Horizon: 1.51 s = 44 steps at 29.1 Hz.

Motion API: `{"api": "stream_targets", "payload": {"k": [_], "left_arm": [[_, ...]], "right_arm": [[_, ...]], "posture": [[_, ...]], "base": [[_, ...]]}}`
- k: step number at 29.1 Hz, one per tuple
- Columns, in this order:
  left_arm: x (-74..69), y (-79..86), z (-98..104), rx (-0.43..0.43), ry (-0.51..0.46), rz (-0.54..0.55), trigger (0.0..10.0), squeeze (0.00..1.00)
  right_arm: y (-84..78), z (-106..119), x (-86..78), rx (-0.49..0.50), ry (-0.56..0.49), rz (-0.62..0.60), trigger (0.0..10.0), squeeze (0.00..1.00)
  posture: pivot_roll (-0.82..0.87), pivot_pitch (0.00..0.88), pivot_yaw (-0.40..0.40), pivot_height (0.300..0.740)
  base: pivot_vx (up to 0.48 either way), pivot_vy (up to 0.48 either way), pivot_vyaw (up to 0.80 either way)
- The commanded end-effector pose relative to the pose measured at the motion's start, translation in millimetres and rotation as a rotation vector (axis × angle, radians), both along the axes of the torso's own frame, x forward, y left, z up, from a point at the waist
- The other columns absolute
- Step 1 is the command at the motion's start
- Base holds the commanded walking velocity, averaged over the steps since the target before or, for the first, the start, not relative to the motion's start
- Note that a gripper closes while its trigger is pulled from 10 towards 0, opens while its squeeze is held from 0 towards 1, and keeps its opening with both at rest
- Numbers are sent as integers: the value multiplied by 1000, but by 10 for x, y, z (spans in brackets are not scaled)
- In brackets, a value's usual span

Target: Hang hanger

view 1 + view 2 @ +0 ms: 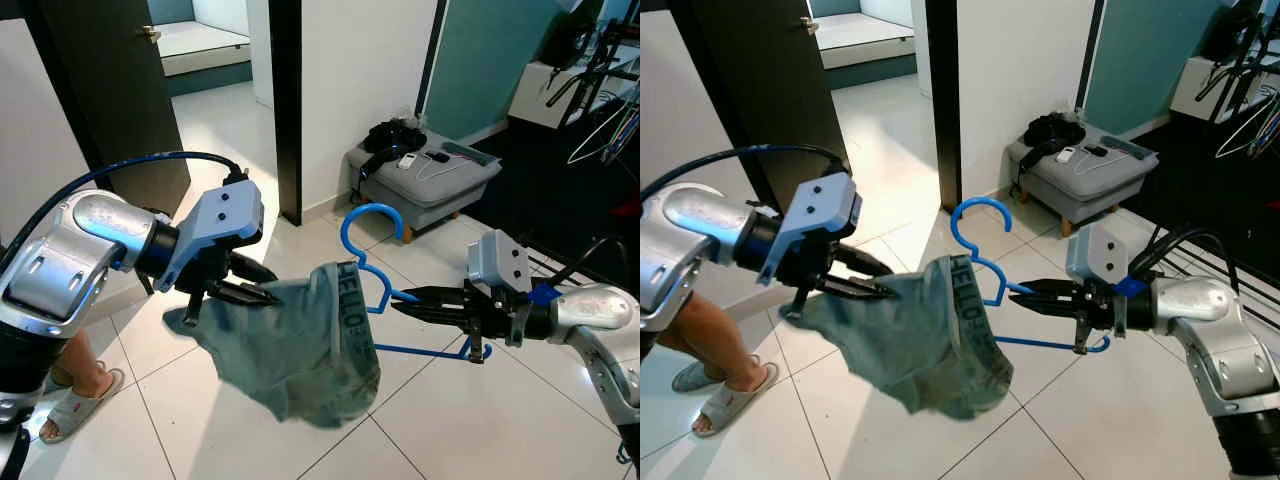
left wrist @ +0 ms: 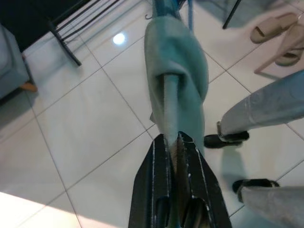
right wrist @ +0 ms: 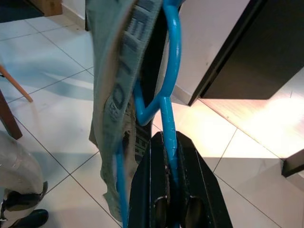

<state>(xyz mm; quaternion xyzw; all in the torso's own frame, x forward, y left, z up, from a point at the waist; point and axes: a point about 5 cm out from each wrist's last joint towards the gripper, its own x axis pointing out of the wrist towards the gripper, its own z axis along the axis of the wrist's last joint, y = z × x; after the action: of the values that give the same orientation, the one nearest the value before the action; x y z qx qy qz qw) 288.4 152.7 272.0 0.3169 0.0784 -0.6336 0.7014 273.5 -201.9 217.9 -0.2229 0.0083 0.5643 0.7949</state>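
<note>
Blue hanger (image 1: 372,262), half-sleeved in grey-green garment (image 1: 300,345), clamped by right pincer (image 1: 400,303); left pincer (image 1: 270,295) pinches cloth.

Only one printed text that I can find: block letters along the waistband (image 1: 350,300) of the grey-green garment (image 1: 290,350) draped on the blue hanger (image 1: 372,250). From the head views I read roughly "HELLO", running vertically. In the right wrist view the same band (image 3: 124,90) shows large letters, partly folded and not fully legible. I see no other labels, numbers or signs that can be read.
</note>
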Motion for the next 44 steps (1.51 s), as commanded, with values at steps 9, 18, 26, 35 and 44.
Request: {"api": "stream_targets", "payload": {"k": [9, 18, 26, 35, 44], "left_arm": [[-63, -52, -134, 39, 79, -32, 0, 0], [-106, -97, -157, 32, 106, -72, 0, 0], [-69, -80, -141, 15, 87, -41, 0, 0], [8, 54, -118, 19, 53, 40, 0, 0], [99, 202, -41, 36, 5, 115, 0, 0]], "right_arm": [[23, 95, 44, 7, -53, -14, 10000, 0], [67, 165, 98, 74, -77, -26, 10000, 0], [62, 162, 130, 113, -57, -53, 10000, 1000], [-75, 128, 149, 127, -59, -126, 10000, 1000], [-276, 99, 128, 142, -50, -205, 10000, 1000]], "posture": [[-47, 0, 10, 740], [-45, 0, 8, 740], [-45, 0, 8, 740], [-45, 0, 7, 740], [-43, 0, 10, 740]], "base": [[0, 0, 0], [0, 0, 0], [0, 0, 0], [0, 0, 0], [0, 0, 0]]}}
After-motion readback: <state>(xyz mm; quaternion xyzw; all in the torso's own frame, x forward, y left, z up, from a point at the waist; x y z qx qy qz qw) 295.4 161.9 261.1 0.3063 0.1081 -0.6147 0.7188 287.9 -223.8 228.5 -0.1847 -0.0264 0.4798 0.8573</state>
